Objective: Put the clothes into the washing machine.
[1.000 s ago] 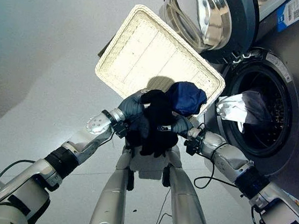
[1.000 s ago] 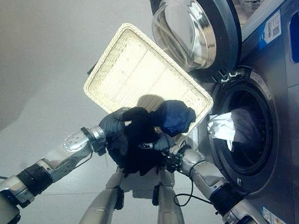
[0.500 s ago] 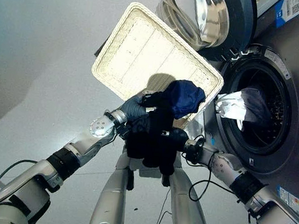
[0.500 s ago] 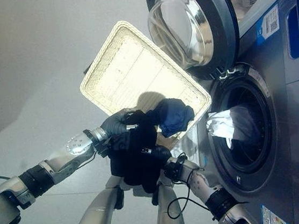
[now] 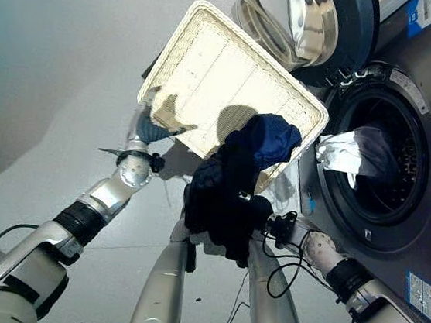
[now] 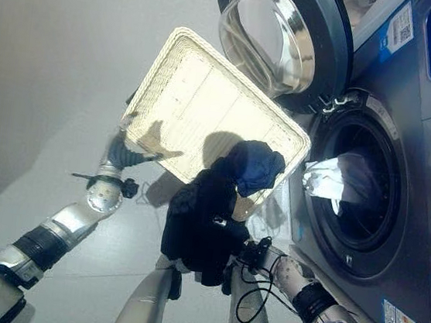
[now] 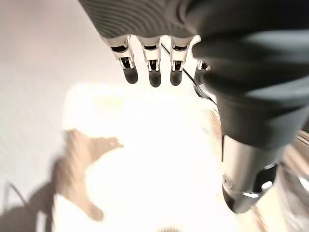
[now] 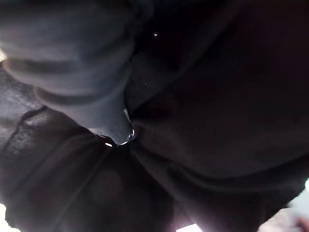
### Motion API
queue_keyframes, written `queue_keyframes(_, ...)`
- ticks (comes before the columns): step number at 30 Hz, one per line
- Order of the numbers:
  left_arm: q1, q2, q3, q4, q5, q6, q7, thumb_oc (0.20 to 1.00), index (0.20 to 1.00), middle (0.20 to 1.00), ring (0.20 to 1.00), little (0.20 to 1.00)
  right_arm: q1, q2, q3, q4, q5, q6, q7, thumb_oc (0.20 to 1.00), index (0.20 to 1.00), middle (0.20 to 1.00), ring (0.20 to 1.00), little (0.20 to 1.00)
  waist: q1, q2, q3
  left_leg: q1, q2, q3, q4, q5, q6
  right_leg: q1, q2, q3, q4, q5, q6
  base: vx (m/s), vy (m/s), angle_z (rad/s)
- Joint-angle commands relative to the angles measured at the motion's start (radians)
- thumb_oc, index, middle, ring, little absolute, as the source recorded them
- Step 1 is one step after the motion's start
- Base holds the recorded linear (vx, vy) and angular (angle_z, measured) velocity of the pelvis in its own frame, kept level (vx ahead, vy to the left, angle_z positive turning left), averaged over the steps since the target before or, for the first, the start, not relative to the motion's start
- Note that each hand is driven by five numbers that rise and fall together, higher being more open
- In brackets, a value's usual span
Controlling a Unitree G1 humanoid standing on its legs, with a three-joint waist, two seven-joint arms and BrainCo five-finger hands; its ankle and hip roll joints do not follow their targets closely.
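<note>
The right hand (image 8: 104,104) is buried in the black garment (image 5: 222,209); dark cloth wraps round it in its wrist view, with one thumb tip poking out of a fold, and whether the fingers grip cannot be told. The garment hangs in a bunch off that hand, low and in front of the robot, its upper end touching the blue garment (image 5: 269,139).

The left hand (image 7: 154,67) has its fingers straight and apart, holding nothing. It hovers over the near left edge of the basket (image 5: 210,67), close to the rim, with the basket's pale weave below it in its wrist view.

The blue garment sits bunched on top of the black one, over the basket's near right edge. What shows of the basket is bare.

The washer stands just right of the basket. Its door (image 5: 309,24) is swung wide, standing past the basket's far right edge. The round opening (image 5: 370,171) is partly taken by a white and grey cloth (image 5: 349,153) hanging out over its near lip; the lower part of the opening is dark and free. Grey floor (image 5: 57,50) lies open to the left of the basket.
</note>
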Motion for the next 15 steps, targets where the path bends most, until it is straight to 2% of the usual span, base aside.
queue_keyframes(1,0.027,-0.033,0.08,0.033,-0.135,-0.049,0.007,1.0,1.0,1.0,1.0,1.0,0.036,0.001,-0.08,-0.079,0.184,-0.149,0.027,0.2,0.2,0.2,0.2,0.2,-0.029,0.056,-0.019,-0.07,-0.06,-0.002,0.111,-0.061,-0.021,0.006,-0.018,-0.083,0.071,-0.111,0.085,0.03,-0.017,0.0)
queue_keyframes(2,0.037,-0.039,0.089,0.046,-0.144,-0.055,0.004,1.0,1.0,1.0,1.0,1.0,0.037,0.0,-0.096,-0.074,0.184,-0.163,0.022,0.2,0.2,0.2,0.2,0.2,-0.03,0.059,-0.019,-0.069,-0.06,-0.001,0.11,-0.061,-0.021,0.005,-0.018,-0.082,0.073,-0.113,0.085,0.03,0.002,0.0)
queue_keyframes(3,0.076,-0.055,0.121,0.098,-0.14,-0.063,0.01,1.0,1.0,1.0,1.0,1.0,0.032,-0.005,-0.161,-0.062,0.2,-0.25,0.001,0.2,0.2,0.2,0.2,0.2,-0.033,0.071,-0.019,-0.068,-0.059,0.002,0.109,-0.062,-0.023,0.001,-0.017,-0.078,0.082,-0.119,0.085,0.0,0.0,0.0)
queue_keyframes(6,0.111,-0.066,0.143,0.131,-0.154,-0.08,0.003,1.0,1.0,1.0,1.0,1.0,0.033,-0.009,-0.208,-0.06,0.24,-0.31,-0.015,0.2,0.2,0.2,0.2,0.2,-0.034,0.079,-0.019,-0.069,-0.058,0.003,0.112,-0.063,-0.024,-0.002,-0.018,-0.076,0.091,-0.127,0.085,0.01,0.003,-0.02)
queue_keyframes(7,0.157,-0.085,0.171,0.176,-0.187,-0.109,-0.008,1.0,1.0,1.0,1.0,1.0,0.021,-0.023,-0.285,-0.044,0.302,-0.395,-0.048,0.2,0.2,0.2,0.2,0.2,-0.034,0.09,-0.019,-0.071,-0.057,0.005,0.118,-0.068,-0.024,-0.01,-0.016,-0.072,0.11,-0.14,0.084,0.03,0.009,-0.07)
queue_keyframes(11,0.177,-0.098,0.182,0.202,-0.199,-0.13,-0.015,1.0,1.0,1.0,1.0,1.0,0.016,-0.026,-0.324,-0.037,0.327,-0.416,-0.065,0.2,0.2,0.2,0.2,0.2,-0.036,0.094,-0.019,-0.072,-0.056,0.007,0.122,-0.07,-0.025,-0.012,-0.016,-0.07,0.115,-0.144,0.084,0.02,0.007,-0.02)
queue_keyframes(13,0.274,-0.183,0.237,0.333,-0.273,-0.234,-0.052,1.0,1.0,1.0,1.0,1.0,-0.068,-0.065,-0.547,0.037,0.438,-0.597,-0.22,0.2,0.2,0.2,0.2,0.2,-0.037,0.115,-0.019,-0.069,-0.05,0.015,0.128,-0.085,-0.025,-0.016,-0.016,-0.064,0.135,-0.167,0.081,0.08,0.017,-0.01)
queue_keyframes(15,0.312,-0.207,0.248,0.385,-0.305,-0.281,-0.076,1.0,1.0,1.0,1.0,1.0,-0.136,-0.118,-0.644,0.104,0.498,-0.662,-0.303,0.2,0.2,0.2,0.2,0.2,-0.035,0.122,-0.019,-0.069,-0.048,0.016,0.131,-0.092,-0.025,-0.018,-0.015,-0.064,0.141,-0.176,0.078,0.04,0.0,0.03)
